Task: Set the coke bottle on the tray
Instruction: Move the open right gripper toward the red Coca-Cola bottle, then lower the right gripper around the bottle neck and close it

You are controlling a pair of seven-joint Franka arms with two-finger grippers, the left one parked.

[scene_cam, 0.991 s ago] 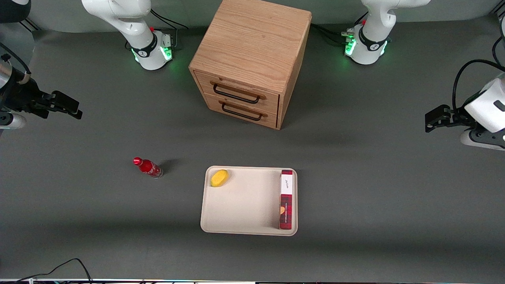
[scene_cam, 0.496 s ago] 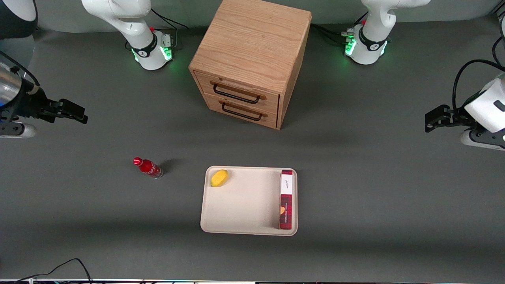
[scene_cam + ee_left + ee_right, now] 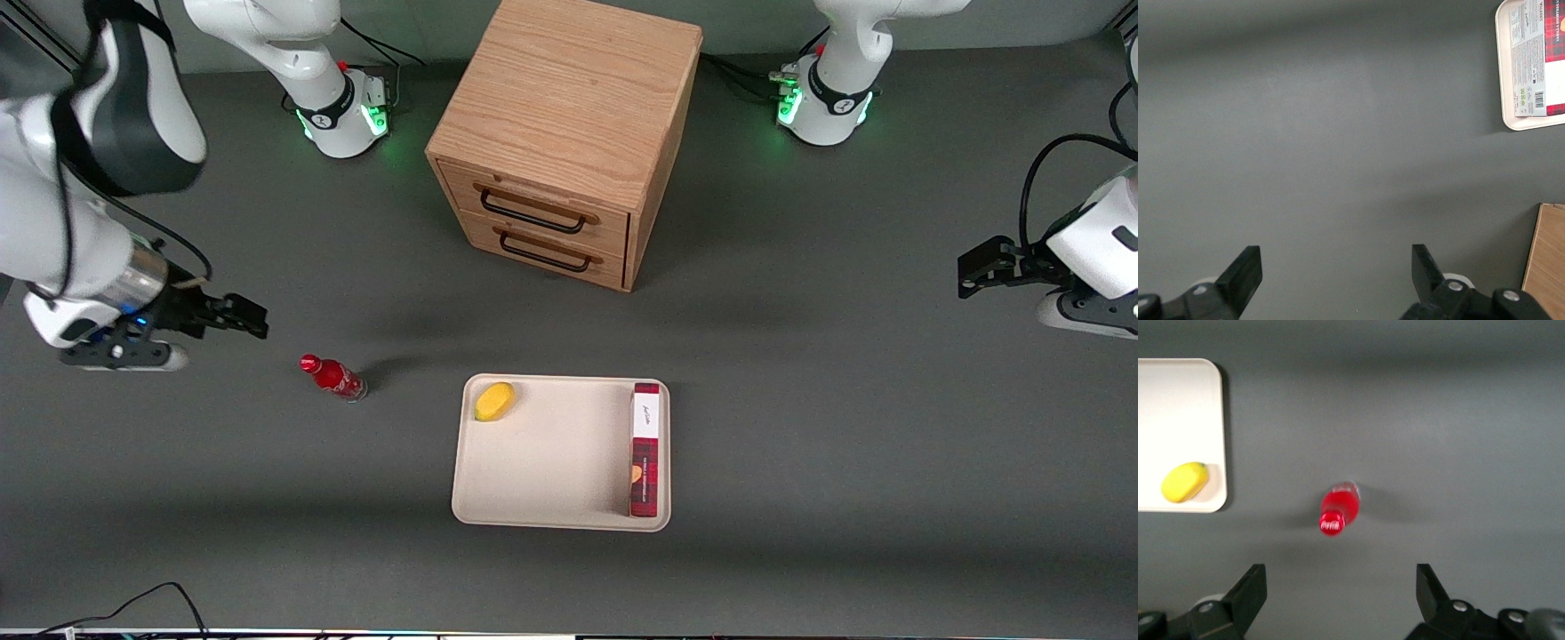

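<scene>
The coke bottle, small, red, with a red cap, stands on the grey table beside the tray, toward the working arm's end. It also shows in the right wrist view. The cream-beige tray lies near the front camera; its corner shows in the right wrist view. My right gripper is open and empty, above the table, a short way from the bottle toward the working arm's end and slightly farther from the camera. Its fingers are spread wide, with the bottle ahead of them.
A yellow lemon lies on the tray in a corner farther from the camera. A red plaid box lies along the tray's edge toward the parked arm. A wooden two-drawer cabinet stands farther from the camera than the tray.
My right arm has swung in from the table's end toward the bottle and come nearer the camera. The bottle, tray, lemon and box have not moved.
</scene>
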